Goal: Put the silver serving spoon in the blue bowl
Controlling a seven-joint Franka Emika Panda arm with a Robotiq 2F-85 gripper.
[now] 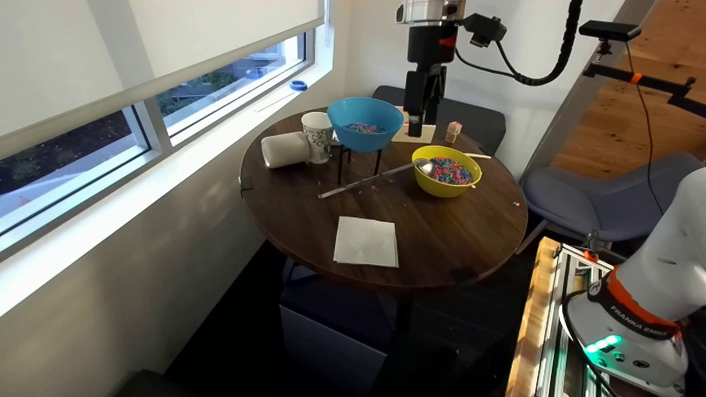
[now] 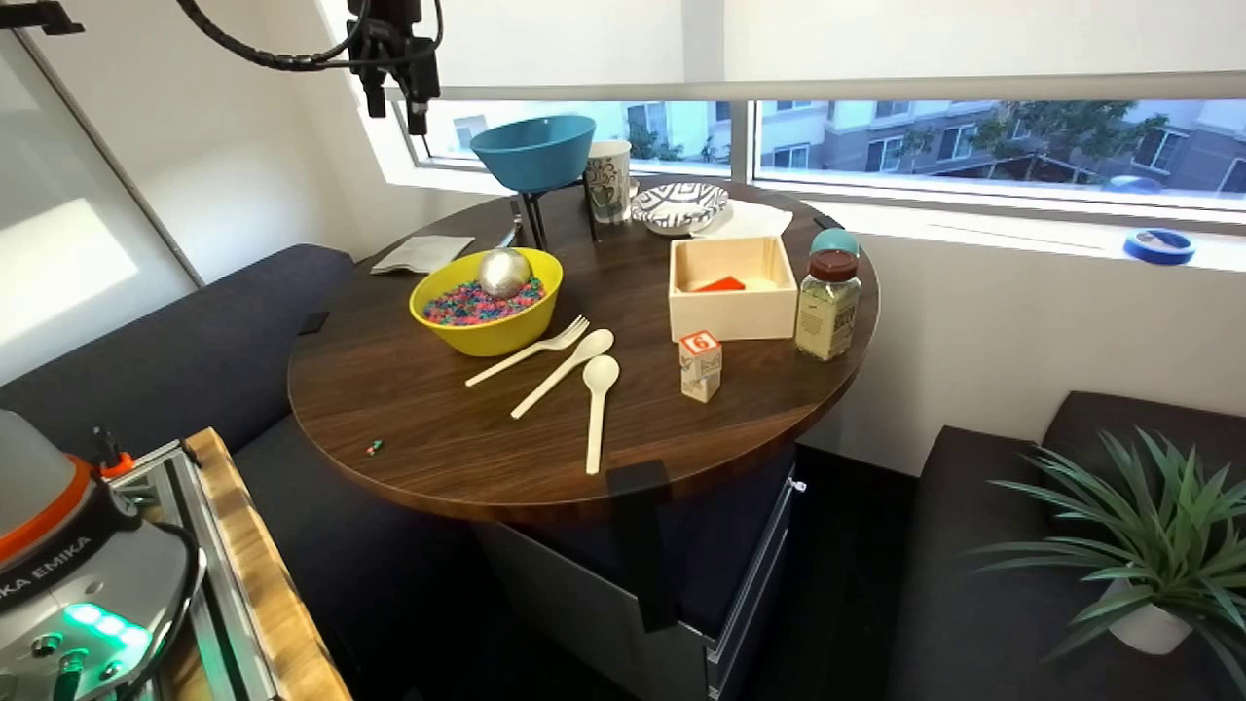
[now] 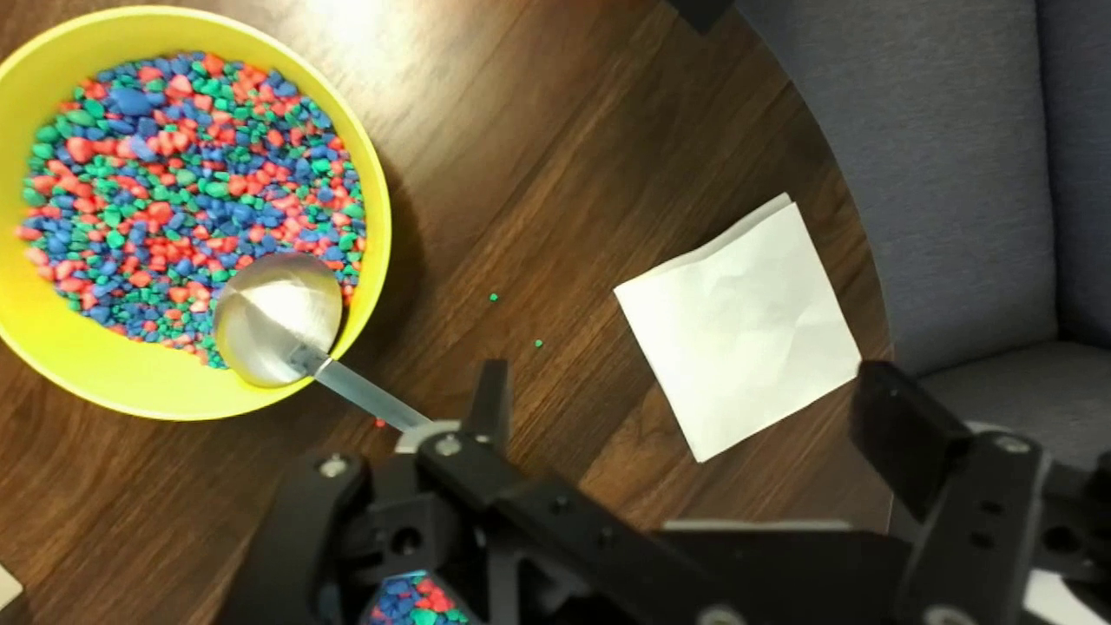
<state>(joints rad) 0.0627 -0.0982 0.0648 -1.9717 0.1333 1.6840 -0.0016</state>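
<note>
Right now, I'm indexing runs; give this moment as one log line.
gripper: open, holding nothing | silver serving spoon: head in yellow bowl, handle outside | blue bowl: spoon not yet in

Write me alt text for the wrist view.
A silver serving spoon leans over the rim of a yellow bowl, its scoop above multicolored bits, its handle partly hidden by the open, empty pincer. White paper lies on the wooden table.

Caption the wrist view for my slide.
Open, empty gripper; silver serving spoon with its head in the yellow bowl of colorful bits.
</note>
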